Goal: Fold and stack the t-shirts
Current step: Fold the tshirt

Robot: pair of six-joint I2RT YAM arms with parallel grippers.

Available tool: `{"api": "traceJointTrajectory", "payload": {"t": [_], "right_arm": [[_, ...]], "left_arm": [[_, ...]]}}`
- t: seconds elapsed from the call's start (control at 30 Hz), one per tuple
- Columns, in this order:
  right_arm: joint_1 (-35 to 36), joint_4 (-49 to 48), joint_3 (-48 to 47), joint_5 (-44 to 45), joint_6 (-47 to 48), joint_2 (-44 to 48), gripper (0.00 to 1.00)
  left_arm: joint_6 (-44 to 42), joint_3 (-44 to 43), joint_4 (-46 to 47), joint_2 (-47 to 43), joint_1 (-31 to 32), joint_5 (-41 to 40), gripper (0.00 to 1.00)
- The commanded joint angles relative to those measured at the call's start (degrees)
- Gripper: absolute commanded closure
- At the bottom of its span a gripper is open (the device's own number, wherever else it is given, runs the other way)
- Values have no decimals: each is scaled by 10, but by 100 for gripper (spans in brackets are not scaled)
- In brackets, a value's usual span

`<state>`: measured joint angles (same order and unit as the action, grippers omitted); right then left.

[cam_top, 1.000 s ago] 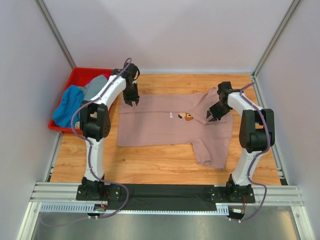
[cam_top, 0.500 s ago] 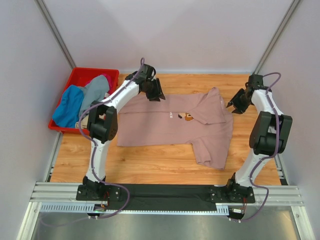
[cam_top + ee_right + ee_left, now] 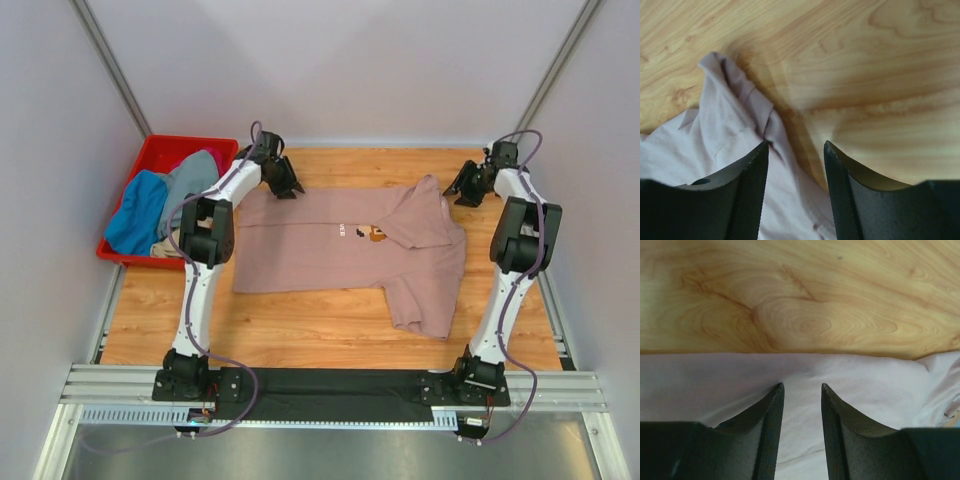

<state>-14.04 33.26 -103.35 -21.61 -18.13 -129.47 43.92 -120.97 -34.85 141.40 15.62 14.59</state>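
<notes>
Top external: dusty-pink t-shirt (image 3: 340, 245) lies spread on the desk (image 3: 300, 330).
Left fingers (image 3: 767, 430) spread over its far edge, right fingers (image 3: 747, 195) spread beside its far sleeve (neither pinches cloth); other shirts (image 3: 150, 215) fill the red crate (image 3: 165, 150).

A dusty-pink t-shirt (image 3: 330, 255) lies spread on the table (image 3: 300, 325). The left gripper (image 3: 285, 186) is at its 11 o'clock edge, the right gripper (image 3: 462, 190) at 2 o'clock. A red crate (image 3: 152, 155) of shirts (image 3: 140, 215) stands at 10 o'clock.
</notes>
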Motion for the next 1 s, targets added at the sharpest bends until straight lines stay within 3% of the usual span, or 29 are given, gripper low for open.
{"api": "traceJointTrajectory", "payload": {"t": [0.0, 0.2, 0.23, 0.3, 0.47, 0.77, 0.8, 0.83, 0.87, 0.97], "right_arm": [[-5, -21, -59, -37, 20, -42, 51], [-6, -21, -86, -63, 11, -83, 59], [-7, -25, -82, -62, 7, -82, 62], [-13, -32, -70, -56, -6, -81, 79], [-29, -89, -2, -71, -40, -53, 100], [-58, -124, 53, -127, -46, -23, 98], [-59, -125, 48, -142, -44, -23, 92], [-60, -128, 47, -160, -44, -25, 77], [-60, -133, 45, -168, -44, -27, 70], [-60, -137, 28, -205, -48, -45, 59]], "left_arm": [[6, -37, 12, 17, 4, -1, 57], [-3, -36, 1, 34, -2, -10, 57], [-5, -35, 0, 35, -3, -11, 57], [-6, -32, -2, 37, -3, -18, 57], [-3, -30, -5, 39, -4, -20, 57], [-10, -27, -13, 43, -4, -18, 57], [-9, -26, -14, 44, -4, -16, 57], [-10, -24, -13, 44, -4, -16, 57], [-10, -23, -14, 44, -4, -15, 57], [-15, -18, -14, 43, -4, -16, 57]]}}
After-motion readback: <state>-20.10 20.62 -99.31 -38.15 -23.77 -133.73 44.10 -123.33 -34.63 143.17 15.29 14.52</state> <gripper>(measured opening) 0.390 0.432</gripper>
